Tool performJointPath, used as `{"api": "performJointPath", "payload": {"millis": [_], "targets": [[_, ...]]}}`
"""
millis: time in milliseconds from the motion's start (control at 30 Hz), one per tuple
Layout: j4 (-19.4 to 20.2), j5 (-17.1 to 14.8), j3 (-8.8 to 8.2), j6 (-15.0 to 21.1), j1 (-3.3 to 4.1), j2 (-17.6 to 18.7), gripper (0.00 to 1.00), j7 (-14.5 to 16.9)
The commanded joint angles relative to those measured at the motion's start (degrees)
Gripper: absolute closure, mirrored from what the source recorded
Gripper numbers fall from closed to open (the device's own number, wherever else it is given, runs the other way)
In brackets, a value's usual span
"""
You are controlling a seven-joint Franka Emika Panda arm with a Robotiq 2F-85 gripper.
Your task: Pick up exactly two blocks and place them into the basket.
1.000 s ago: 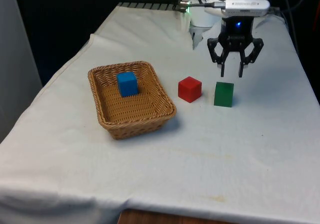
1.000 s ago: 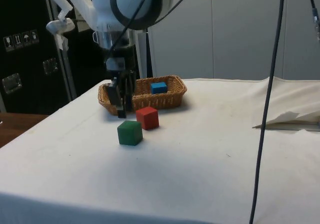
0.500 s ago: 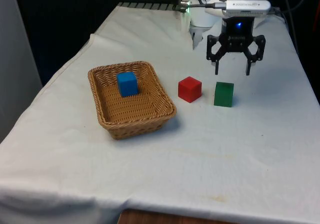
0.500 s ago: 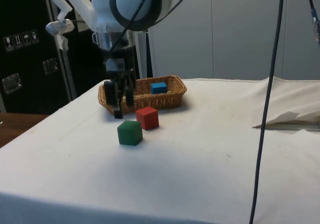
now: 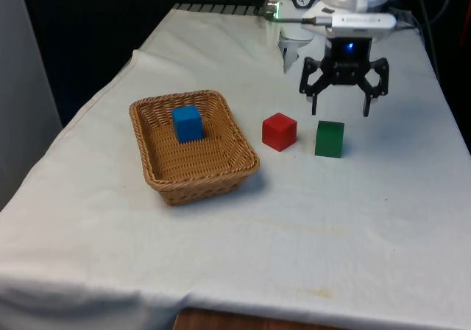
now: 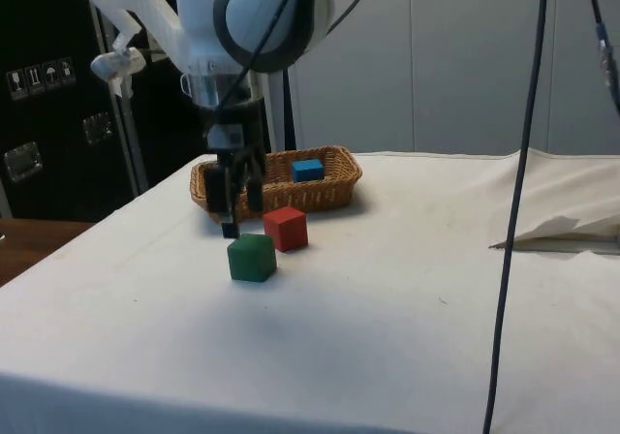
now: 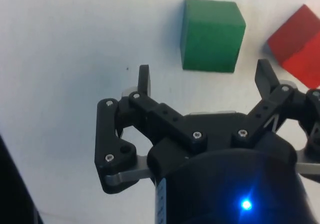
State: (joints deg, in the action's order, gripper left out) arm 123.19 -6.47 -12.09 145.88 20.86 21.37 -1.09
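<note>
Since earlier frame claw [image 5: 340,113] spreads wider, empty, hovering at 12 o'clock of green block [image 5: 329,138]. Second pick; next: centre, descend.

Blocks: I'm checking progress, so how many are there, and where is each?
3. The blue block lies in the wicker basket. The red block and the green block stand apart on the white cloth beside it. None seems hidden.

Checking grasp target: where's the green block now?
The green block sits on the white cloth in the front view, just right of the red block, apart from it, with the open gripper hovering just behind it.
</note>
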Motion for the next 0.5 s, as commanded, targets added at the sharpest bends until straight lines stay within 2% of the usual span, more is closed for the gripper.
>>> {"api": "performJointPath", "payload": {"millis": [0,133,167,200,433,467], "targets": [[-0.69,-0.63,0.34,0.74,-0.29,1.32,0.0,0.34],[-1.66,-0.74,0.46,1.95,-0.34,3.84,0.0,0.46],[-1.66,-0.11,0.0,1.72,0.0,3.78,0.0,0.0],[-1.83,-0.74,0.46,2.06,-0.34,4.3,0.0,0.46],[-2.92,-0.69,0.46,3.15,-0.34,7.16,0.0,0.34],[-2.64,-0.11,0.0,2.92,0.0,6.88,0.0,0.0]]}}
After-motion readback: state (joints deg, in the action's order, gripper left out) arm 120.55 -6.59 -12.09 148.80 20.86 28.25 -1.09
